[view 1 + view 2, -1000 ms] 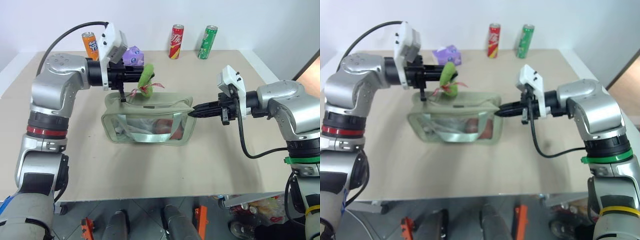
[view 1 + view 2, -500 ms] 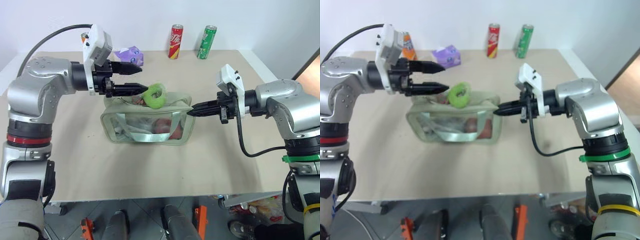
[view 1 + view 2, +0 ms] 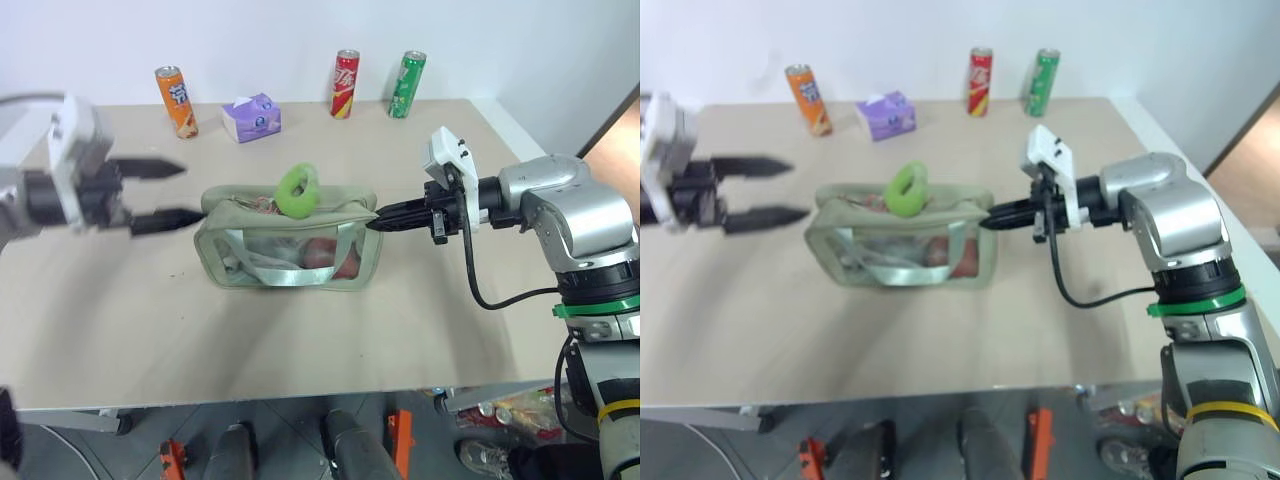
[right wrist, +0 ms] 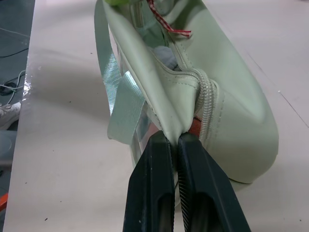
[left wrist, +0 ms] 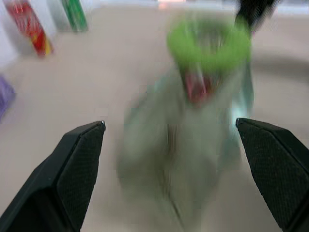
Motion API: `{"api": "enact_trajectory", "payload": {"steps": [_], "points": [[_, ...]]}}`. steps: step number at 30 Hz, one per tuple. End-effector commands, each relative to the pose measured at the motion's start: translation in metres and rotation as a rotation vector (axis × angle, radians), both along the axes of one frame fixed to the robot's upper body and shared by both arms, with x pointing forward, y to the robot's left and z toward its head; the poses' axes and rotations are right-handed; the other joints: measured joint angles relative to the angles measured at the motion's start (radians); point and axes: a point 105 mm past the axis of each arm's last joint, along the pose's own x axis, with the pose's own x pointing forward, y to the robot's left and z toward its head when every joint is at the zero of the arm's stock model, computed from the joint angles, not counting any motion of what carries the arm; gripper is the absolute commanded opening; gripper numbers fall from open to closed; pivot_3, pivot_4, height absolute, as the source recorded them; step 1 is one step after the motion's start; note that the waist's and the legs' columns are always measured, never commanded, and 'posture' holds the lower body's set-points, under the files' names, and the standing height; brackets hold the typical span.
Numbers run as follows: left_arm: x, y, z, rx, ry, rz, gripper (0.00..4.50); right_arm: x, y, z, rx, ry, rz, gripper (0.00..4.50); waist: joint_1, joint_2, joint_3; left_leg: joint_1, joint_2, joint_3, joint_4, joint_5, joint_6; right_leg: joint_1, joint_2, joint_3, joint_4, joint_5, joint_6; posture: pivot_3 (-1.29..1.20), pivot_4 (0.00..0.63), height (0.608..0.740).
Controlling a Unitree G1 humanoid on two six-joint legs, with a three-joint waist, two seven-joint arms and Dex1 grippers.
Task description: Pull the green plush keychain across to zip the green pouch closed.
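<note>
The green pouch [image 3: 290,250] lies mid-table, its clear side window facing me. The green plush keychain [image 3: 297,188] rests on the pouch's top, near the middle, with nothing holding it. My left gripper [image 3: 190,192] hangs open to the left of the pouch, a small gap away, fingers pointing at it. In the left wrist view the gripper [image 5: 169,123] frames the blurred pouch [image 5: 188,140] and keychain [image 5: 208,41]. My right gripper [image 3: 375,222] is shut on the pouch's right end. The right wrist view shows its fingers [image 4: 157,159] pinching the fabric beside the zipper.
Along the table's far edge stand an orange can [image 3: 176,98], a purple tissue pack [image 3: 251,117], a red can [image 3: 346,82] and a green can [image 3: 406,84]. The table's front edge [image 3: 300,400] runs below the pouch.
My left gripper opened, let go of the keychain and drew back to the left, away from the pouch. The keychain dropped onto the pouch's top. The right gripper kept its hold.
</note>
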Motion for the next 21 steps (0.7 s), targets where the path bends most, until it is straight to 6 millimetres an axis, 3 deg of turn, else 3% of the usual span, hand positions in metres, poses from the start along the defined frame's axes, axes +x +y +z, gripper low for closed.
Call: {"api": "enact_trajectory", "payload": {"steps": [1,5,13,19,21], "points": [[-0.008,0.006,0.003,0.055,-0.047,0.015,4.49,-0.003,0.004,0.008,0.008,-0.033,0.036,0.00,0.001,0.000,0.000,0.000,0.000,0.000,0.000,0.000,0.000,0.000,0.000,-0.001,0.000,0.000,0.000,0.00,0.150,0.740],[-0.004,-0.002,-0.004,0.012,-0.035,0.020,4.49,-0.003,0.006,0.008,0.009,-0.031,0.041,0.00,0.002,-0.001,0.000,0.000,0.000,0.000,0.001,0.000,0.000,0.000,0.000,0.000,0.000,0.000,0.000,0.00,0.150,0.740],[0.005,-0.017,0.003,-0.078,-0.044,-0.007,4.49,-0.005,0.004,0.009,0.008,-0.032,0.034,0.00,0.002,-0.001,0.000,0.001,0.000,0.001,0.000,0.000,0.000,0.000,0.001,0.000,0.000,0.001,0.000,0.00,0.150,0.740],[0.006,-0.023,-0.008,-0.085,-0.007,-0.035,4.49,-0.006,0.001,0.010,0.007,-0.032,0.025,0.00,0.002,-0.001,0.000,0.001,0.000,0.000,0.000,0.000,0.000,0.000,0.001,0.000,0.000,0.001,0.000,0.00,0.150,0.740],[0.005,-0.024,-0.008,-0.100,-0.004,-0.045,3.97,-0.007,0.001,0.010,0.005,-0.031,0.023,0.00,0.002,-0.001,0.000,0.001,0.000,0.001,0.000,0.000,0.000,0.000,0.001,0.001,0.000,0.001,0.000,0.00,0.150,0.740]]}}
